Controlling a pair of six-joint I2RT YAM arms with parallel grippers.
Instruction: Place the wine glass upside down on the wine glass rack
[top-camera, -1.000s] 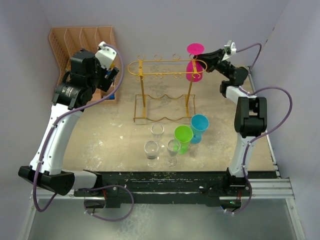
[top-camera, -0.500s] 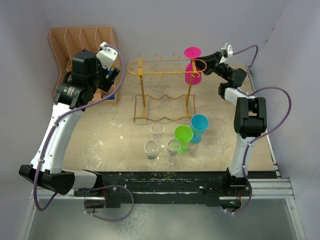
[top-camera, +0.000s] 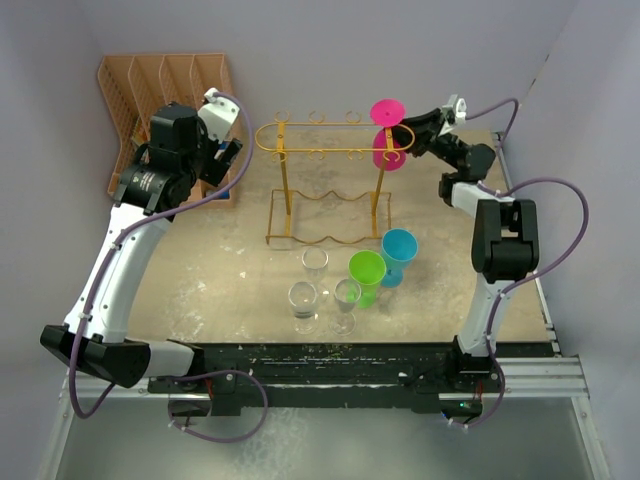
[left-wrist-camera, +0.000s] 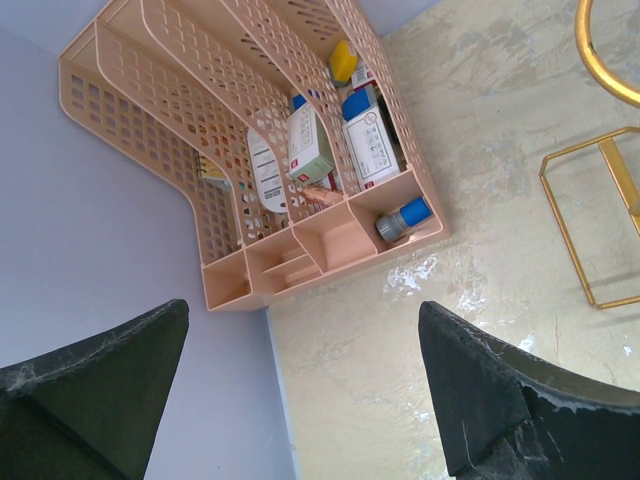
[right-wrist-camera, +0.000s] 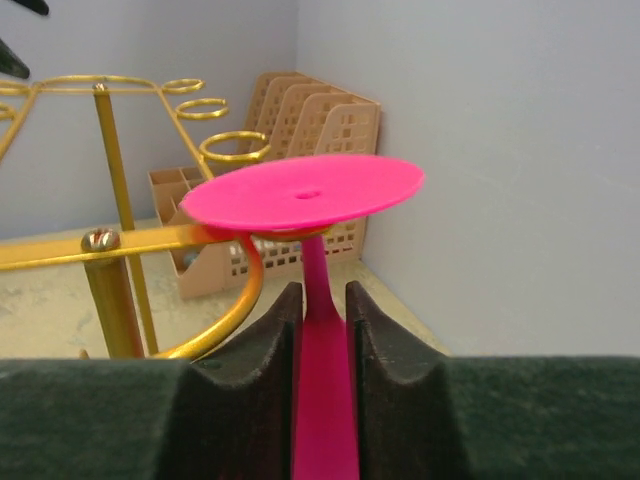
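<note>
Pale walls (top-camera: 330, 50) stood around the counter (top-camera: 200, 270), where the pink wine glass (top-camera: 388, 148) was upside down at the gold rack's (top-camera: 320, 151) right end, its stem loose between the right end effector's opening fingers. The left end effector (left-wrist-camera: 300, 385) was spread wide. The glass's foot (right-wrist-camera: 305, 190) needed to rest flat on the rail during the slow letting go.

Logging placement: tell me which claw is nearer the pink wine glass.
Right. The right claw brackets the pink wine glass at its stem, on the rack's right end; the left claw hangs open beyond the left end, by the peach organizer.
</note>
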